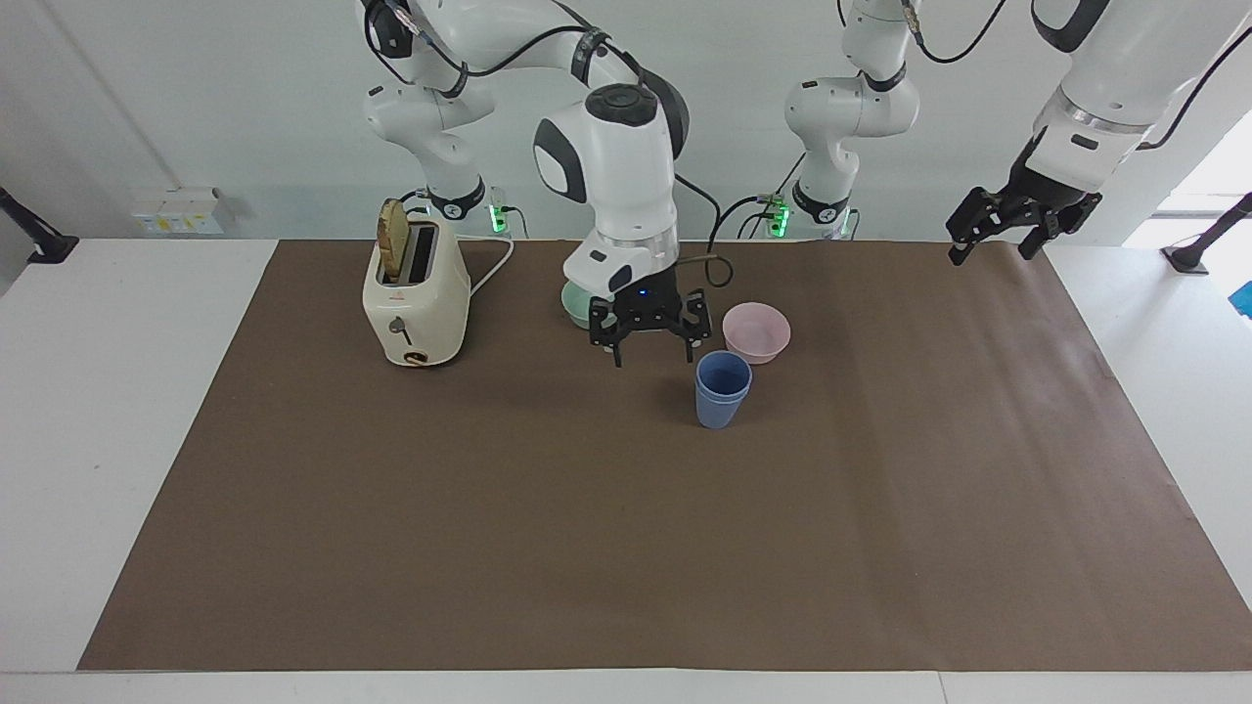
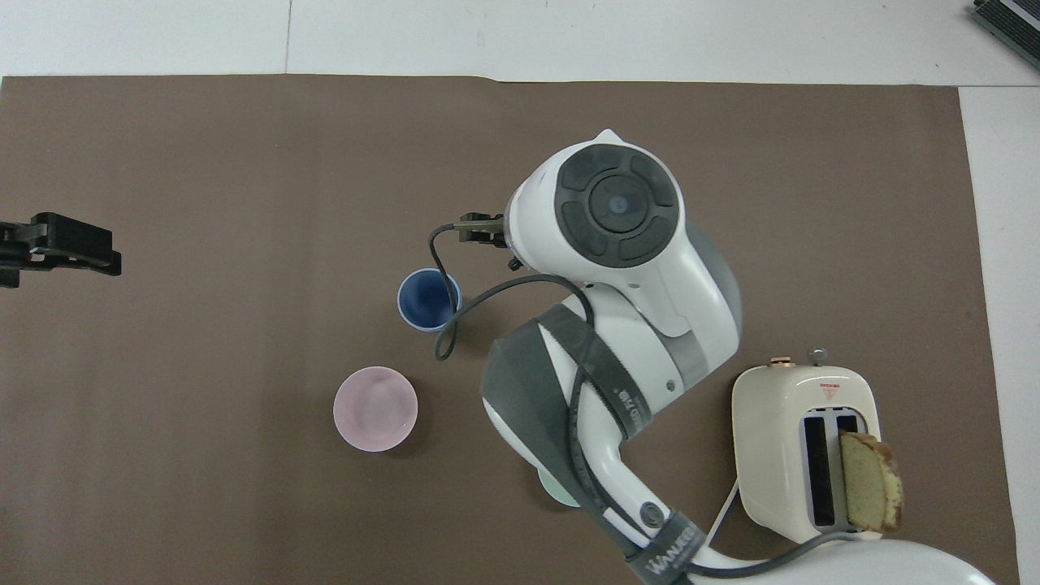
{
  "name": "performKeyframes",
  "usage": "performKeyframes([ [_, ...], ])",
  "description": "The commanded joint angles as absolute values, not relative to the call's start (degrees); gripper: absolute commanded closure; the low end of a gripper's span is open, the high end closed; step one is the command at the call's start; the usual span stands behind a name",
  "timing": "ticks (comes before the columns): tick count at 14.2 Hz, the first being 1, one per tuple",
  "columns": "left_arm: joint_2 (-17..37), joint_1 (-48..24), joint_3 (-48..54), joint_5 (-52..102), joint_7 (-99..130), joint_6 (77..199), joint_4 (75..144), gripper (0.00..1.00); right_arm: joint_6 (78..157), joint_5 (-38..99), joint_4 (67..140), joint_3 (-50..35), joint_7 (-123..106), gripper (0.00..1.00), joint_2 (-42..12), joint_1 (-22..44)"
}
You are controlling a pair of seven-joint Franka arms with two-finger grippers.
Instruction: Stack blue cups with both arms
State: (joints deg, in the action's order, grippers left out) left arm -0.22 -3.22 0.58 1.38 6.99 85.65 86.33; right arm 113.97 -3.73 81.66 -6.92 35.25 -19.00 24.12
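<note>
The two blue cups [image 1: 723, 389] stand nested, one inside the other, upright on the brown mat; from above they show as one blue ring [image 2: 428, 299]. My right gripper [image 1: 652, 349] hangs open and empty well above the mat, beside the stack toward the right arm's end, clear of it. In the overhead view the right arm's wrist hides that gripper. My left gripper [image 1: 990, 251] waits open and empty in the air over the mat's edge at the left arm's end, also in the overhead view [image 2: 61, 250].
A pink bowl [image 1: 756, 330] [image 2: 375, 408] sits close to the cups, nearer the robots. The mint-green bowl [image 1: 573, 305] is mostly hidden by the right arm. A cream toaster [image 1: 416, 293] [image 2: 804, 443] holds a bread slice [image 1: 393, 240].
</note>
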Motion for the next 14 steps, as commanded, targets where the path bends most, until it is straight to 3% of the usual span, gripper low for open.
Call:
performKeyframes([
  [1, -0.88, -2.81, 0.97, 0.79, 6.42, 84.90, 86.31, 0.00, 110.66, -4.83, 82.53, -7.65, 31.04, 0.00, -15.04, 19.71],
  [7, -0.88, -2.81, 0.97, 0.79, 6.42, 84.90, 86.31, 0.00, 99.34, -3.69, 82.53, -7.65, 27.77, 0.00, -6.69, 10.38],
  [14, -0.88, -2.81, 0.97, 0.79, 6.42, 84.81, 86.31, 0.00, 90.72, -3.43, 82.35, -5.28, 24.62, 0.00, -1.50, 4.84],
])
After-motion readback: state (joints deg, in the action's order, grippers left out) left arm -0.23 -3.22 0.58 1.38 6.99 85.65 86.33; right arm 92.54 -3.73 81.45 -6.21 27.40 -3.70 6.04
